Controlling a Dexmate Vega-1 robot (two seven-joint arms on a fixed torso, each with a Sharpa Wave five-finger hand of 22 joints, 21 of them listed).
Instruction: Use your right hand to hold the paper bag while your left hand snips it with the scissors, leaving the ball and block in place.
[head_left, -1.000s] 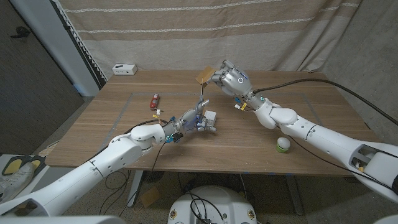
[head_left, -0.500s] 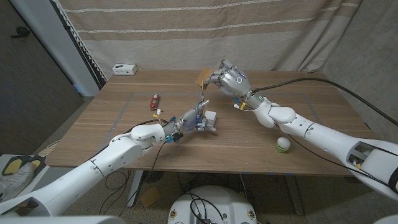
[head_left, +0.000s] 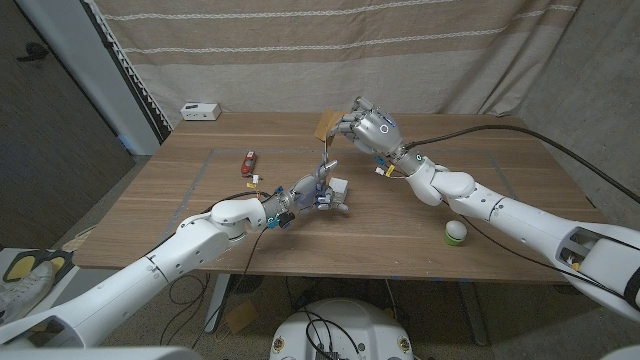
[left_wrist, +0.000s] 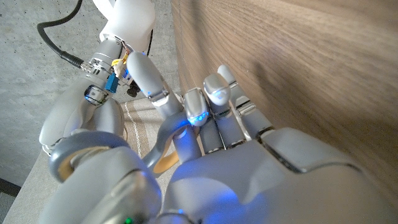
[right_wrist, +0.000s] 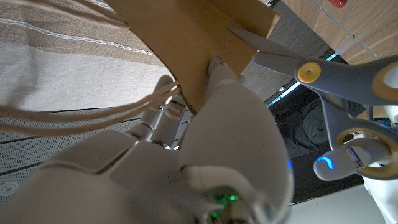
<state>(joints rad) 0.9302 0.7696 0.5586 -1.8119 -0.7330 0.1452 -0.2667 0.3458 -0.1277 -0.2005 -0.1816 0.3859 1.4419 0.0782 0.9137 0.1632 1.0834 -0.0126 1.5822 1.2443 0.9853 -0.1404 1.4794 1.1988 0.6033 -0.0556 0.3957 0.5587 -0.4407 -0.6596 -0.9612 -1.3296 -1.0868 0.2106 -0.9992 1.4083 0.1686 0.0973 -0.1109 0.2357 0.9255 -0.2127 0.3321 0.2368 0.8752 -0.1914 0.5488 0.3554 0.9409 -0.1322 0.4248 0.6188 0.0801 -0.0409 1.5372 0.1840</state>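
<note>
Wooden table (head_left: 400, 215), curtain behind; right hand (head_left: 368, 128) grips paper bag (head_left: 327, 123) aloft at twelve o'clock; left hand (head_left: 318, 193) clasps scissors (right_wrist: 323, 78), blades at bag's edge; advisable: keep bag taut, close blades squarely.

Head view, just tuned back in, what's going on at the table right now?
The right hand holds the brown paper bag up above the far side of the wooden table. The left hand grips the grey and yellow scissors, blades pointing up toward the bag. In the right wrist view the blades are open with their tips at the bag's edge. The white and green ball sits near the front right edge and the red block lies on the left part of the table.
</note>
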